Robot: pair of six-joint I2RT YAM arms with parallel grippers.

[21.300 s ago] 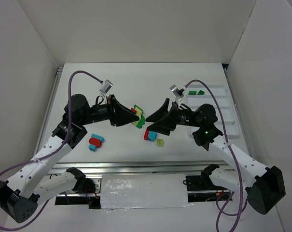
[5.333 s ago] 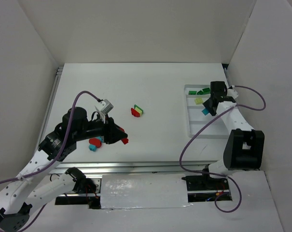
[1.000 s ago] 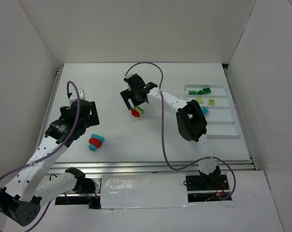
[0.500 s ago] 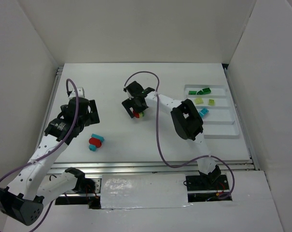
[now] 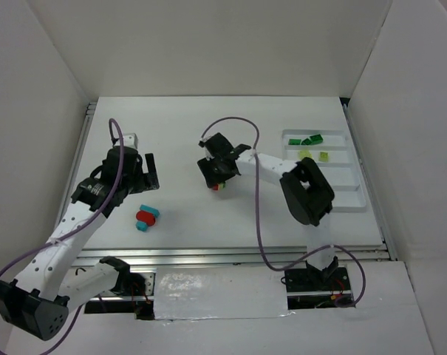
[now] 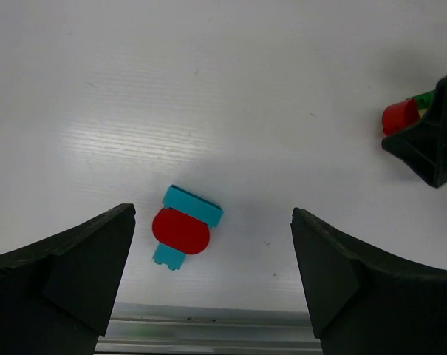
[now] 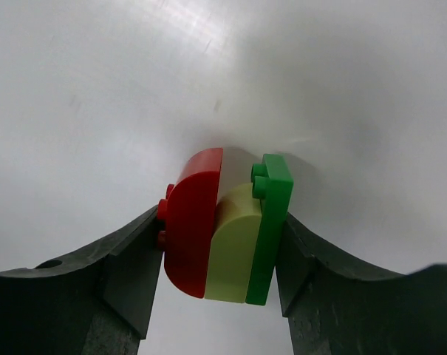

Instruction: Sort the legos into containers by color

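Presently closed, the right hand (image 7: 220, 231) grips a three-brick stack (image 5: 216, 183). One finger presses the red brick (image 7: 193, 222) and the other the green brick (image 7: 270, 222), with a yellow-green brick (image 7: 234, 248) sandwiched between. The stack sits low at the white surface (image 5: 245, 214), near its middle; whether it rests there or hangs just clear cannot be told.

Left hand (image 6: 212, 218): open wide, holding nothing, hanging over the left part of the surface.

Beneath it, near left: a rounded red piece (image 6: 180, 231) lying on cyan bricks (image 6: 193, 205) that show on two sides of it.

Far right, well apart from both hands: white compartment tray (image 5: 356, 200).
- Farthest compartment: dark green bricks (image 5: 306, 140).
- Next compartment: two yellow-green bricks (image 5: 304, 154).
- Nearer compartments: partly hidden behind the right arm.
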